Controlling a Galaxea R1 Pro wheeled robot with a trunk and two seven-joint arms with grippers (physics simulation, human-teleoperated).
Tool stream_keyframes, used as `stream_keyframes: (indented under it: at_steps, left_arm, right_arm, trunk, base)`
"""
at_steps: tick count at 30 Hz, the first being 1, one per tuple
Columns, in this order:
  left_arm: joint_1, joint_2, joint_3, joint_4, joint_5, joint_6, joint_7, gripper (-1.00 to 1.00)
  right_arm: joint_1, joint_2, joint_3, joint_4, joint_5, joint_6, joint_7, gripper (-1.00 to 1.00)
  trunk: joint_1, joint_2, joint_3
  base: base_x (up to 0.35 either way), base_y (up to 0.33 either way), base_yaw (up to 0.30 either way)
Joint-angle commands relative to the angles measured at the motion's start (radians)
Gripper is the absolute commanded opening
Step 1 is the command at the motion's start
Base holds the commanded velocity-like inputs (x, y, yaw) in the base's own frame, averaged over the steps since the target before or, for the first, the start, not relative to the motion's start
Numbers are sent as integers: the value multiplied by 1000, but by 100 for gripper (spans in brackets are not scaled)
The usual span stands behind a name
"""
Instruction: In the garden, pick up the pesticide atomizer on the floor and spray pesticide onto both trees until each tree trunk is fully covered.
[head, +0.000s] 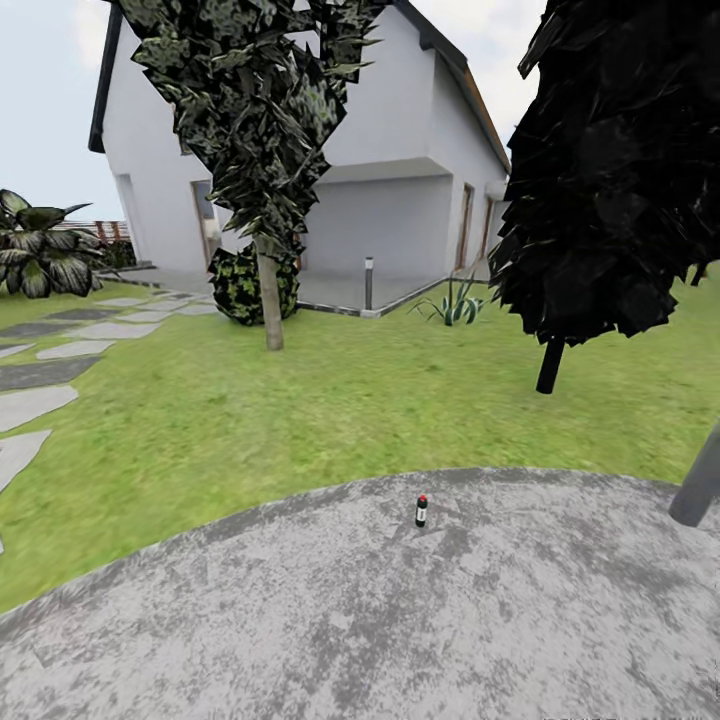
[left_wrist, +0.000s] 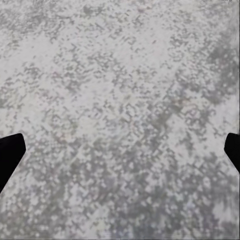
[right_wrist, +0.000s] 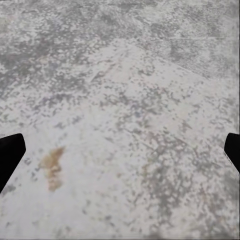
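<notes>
standing upright on a grey mottled paved pad (head: 380, 610), the pesticide atomizer (head: 421, 511) is a small dark bottle with a white band and a reddish top in the head view, near the pad's far edge and a little right of centre, at about 12 o'clock from the camera. going left to right across that view: at 9 o'clock a broad-leaved palm-like plant (head: 40, 255) sits by a run of grey stepping stones (head: 40, 385) that cross the lawn (head: 300, 400); at 11 o'clock a tree with a pale trunk (head: 269, 300) and a dark green-black crown stands in the grass, with a round mottled shrub (head: 240, 285) just beside its base; behind them is the white house (head: 400, 150) with a short bollard lamp (head: 369, 282) and a spiky low plant (head: 455, 305) near its paved edge; at 2 o'clock a black cypress-like tree (head: 620, 170) rises on a thin dark stem (head: 551, 365); at 3 o'clock a grey slanted post (head: 700, 485) leaves the frame at the pad's edge. in the left wrist view the left claw (left_wrist: 120, 155) hangs over speckled grey paving, its two dark fingertips (left_wrist: 9, 155) set wide apart at the frame edges with nothing between them. in the right wrist view the right claw (right_wrist: 120, 152) is likewise spread wide over the paving and holds nothing, and a rusty brown stain (right_wrist: 52, 167) marks the stone near one fingertip.
</notes>
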Motion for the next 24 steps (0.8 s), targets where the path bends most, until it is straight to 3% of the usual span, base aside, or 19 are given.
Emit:
stream_keyframes:
  at_steps: [1,9,24]
  left_arm:
    - [0,0,1,0,1,-3,0,100]
    - [0,0,1,0,3,-3,0,100]
    - [0,0,1,0,3,-3,0,100]
  right_arm:
    - [-1,0,0,1,1,-3,0,100]
    - [-1,0,0,-1,1,-3,0,100]
    - [-1,-1,4,1,4,-4,3,100]
  trunk:
    - [0,0,-1]
    - [0,0,1]
    - [0,0,1]
  base:
    - [189,-47,-296]
    - [272,-110,-275]
    - [286,-121,-17]
